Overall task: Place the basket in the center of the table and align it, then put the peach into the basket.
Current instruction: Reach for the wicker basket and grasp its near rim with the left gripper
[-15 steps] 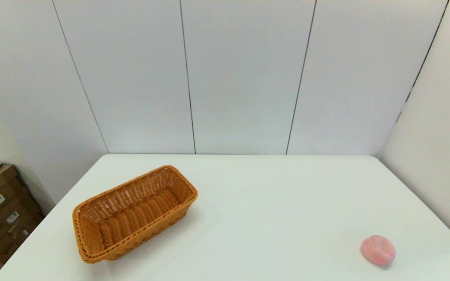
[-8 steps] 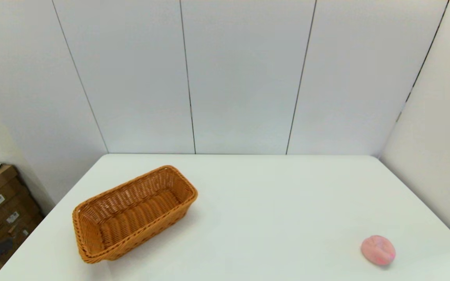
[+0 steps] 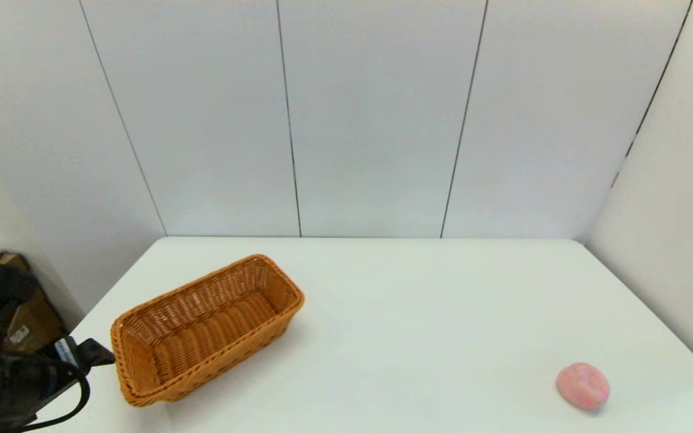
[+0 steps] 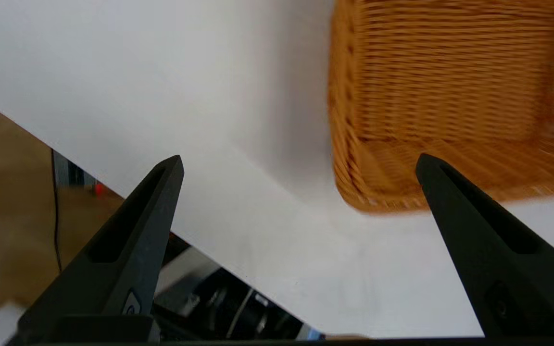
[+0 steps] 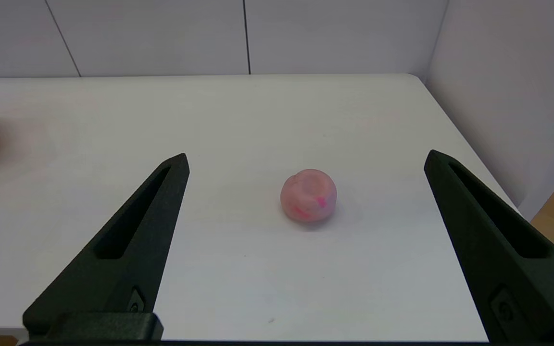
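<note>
White table w/ basket left, peach right.

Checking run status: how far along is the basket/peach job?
Nothing done yet. The basket sits angled on the table's left side, empty. In hand: the left claw, open, is beside the basket's near end. Left: centre and align the basket, then load the peach, untouched before the open right claw.

basket blurred, cut off by frame edge
</note>
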Controlling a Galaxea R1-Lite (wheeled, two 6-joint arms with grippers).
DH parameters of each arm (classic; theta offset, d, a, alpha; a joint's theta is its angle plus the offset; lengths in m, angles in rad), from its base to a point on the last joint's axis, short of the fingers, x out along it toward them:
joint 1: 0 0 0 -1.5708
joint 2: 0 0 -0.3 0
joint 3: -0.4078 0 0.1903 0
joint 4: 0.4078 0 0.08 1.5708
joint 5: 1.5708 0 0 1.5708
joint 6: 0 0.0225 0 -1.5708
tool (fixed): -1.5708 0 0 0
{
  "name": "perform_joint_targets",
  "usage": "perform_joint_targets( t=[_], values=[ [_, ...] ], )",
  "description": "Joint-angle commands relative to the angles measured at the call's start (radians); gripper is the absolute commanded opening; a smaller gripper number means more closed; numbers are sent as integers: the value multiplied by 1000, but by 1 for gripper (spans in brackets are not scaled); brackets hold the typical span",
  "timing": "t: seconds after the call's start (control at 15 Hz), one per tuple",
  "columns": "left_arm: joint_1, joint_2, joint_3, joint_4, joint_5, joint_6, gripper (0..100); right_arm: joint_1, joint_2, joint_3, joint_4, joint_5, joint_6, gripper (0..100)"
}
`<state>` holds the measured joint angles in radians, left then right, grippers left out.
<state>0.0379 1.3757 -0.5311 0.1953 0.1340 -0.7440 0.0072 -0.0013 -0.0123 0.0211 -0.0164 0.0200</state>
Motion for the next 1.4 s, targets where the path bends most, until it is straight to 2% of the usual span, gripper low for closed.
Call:
perform_joint_targets(
  t=[0.07, 0.27, 0.6, 0.8, 1.0, 1.07, 1.4],
  values=[
    [94, 330, -23, -102, -79, -31, 100, 0, 1, 0, 0, 0, 0, 100],
    [145, 427, -21, -243, -108, -24, 100, 0, 1, 0, 0, 0, 0, 100],
    [146, 526, -24, -358, -123, -26, 100, 0, 1, 0, 0, 0, 0, 100],
    [145, 534, -27, -375, -168, -24, 100, 0, 1, 0, 0, 0, 0, 100],
    [145, 529, -30, -379, -169, -23, 100, 0, 1, 0, 0, 0, 0, 100],
    [145, 528, -29, -382, -169, -24, 0, 0, 1, 0, 0, 0, 0, 100],
    [140, 482, -33, -382, -171, -21, 0, 0, 1, 0, 0, 0, 0, 100]
  ],
)
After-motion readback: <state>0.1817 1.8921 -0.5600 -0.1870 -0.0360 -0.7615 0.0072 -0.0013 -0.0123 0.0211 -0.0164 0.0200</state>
